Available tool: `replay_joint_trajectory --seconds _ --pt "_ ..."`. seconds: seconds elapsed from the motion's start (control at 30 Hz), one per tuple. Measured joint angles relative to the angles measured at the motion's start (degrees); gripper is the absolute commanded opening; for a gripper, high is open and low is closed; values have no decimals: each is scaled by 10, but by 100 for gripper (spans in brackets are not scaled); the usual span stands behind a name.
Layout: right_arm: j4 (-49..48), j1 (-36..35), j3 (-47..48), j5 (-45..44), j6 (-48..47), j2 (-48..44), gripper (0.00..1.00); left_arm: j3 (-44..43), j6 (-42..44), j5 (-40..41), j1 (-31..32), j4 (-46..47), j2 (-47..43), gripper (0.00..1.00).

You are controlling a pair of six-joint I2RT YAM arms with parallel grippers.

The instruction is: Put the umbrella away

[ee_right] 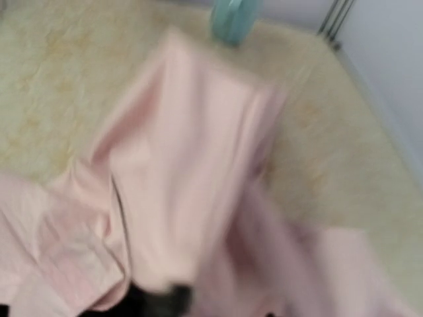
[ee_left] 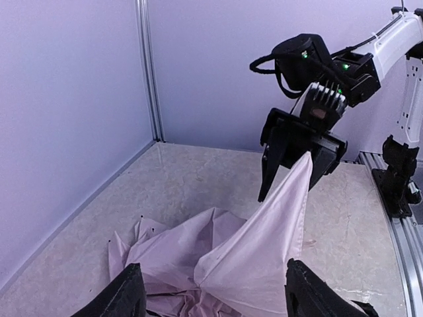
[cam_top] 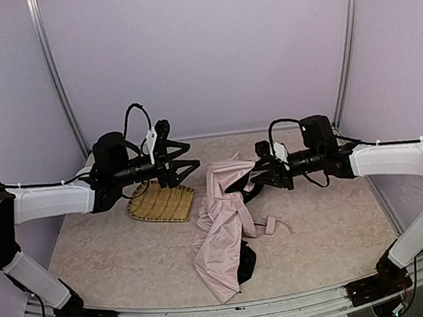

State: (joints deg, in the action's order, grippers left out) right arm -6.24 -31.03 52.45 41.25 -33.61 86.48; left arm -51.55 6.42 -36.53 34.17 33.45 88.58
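Right pincer [ee_left: 294, 175] opens beside the raised pink umbrella [cam_top: 221, 241] fabric.

Pale lilac walls [cam_top: 199, 53] enclose the cell on three sides, joined at upper left and upper right by slim aluminium posts [cam_top: 59, 84]. The beige, marble-patterned tabletop [cam_top: 109, 262] fills the lower half of the frame, edged along the bottom by a grooved metal rail [cam_top: 214, 311]. Lighting is soft and even.

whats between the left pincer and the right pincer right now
Pink fabric of the umbrella: one corner is up off the table beside the opening right pincer, and the open left pincer faces it. The left wrist view shows this best, and the top view agrees.
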Motion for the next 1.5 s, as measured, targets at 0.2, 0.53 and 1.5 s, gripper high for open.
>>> replay_joint_trajectory --seconds 0.2,0.53,1.5 --pt "24 0 2 -8 29 -127 45 -75 5 13 35 -10 52 56" --pt "-147 -44 2 -26 199 -42 36 -146 43 86 86 -107 190 54" --pt "-9 -50 -26 -119 319 17 68 -101 16 203 70 -111 174 78"
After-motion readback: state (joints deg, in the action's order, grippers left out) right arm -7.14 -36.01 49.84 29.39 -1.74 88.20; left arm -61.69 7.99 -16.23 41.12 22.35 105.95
